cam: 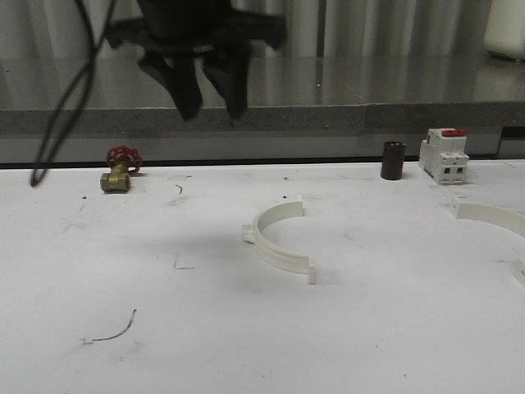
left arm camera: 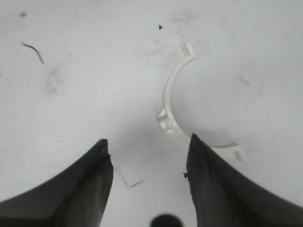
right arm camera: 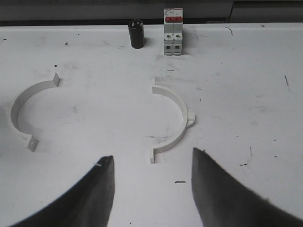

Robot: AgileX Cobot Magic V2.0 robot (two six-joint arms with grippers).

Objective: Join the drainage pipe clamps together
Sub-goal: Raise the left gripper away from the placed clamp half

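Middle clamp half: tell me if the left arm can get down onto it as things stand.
Probably yes. The left gripper hangs open above the table, and the middle clamp half lies alone on bare table; the brass valve and breaker sit well off.

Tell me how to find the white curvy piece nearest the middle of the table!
Start at the white table and look to its middle, in front of the black tool hanging overhead. There lies a white half-ring clamp, flat on the table with its open side facing right. Unlike the other half-ring at the far right edge, it lies alone in the middle, well apart from the breaker.
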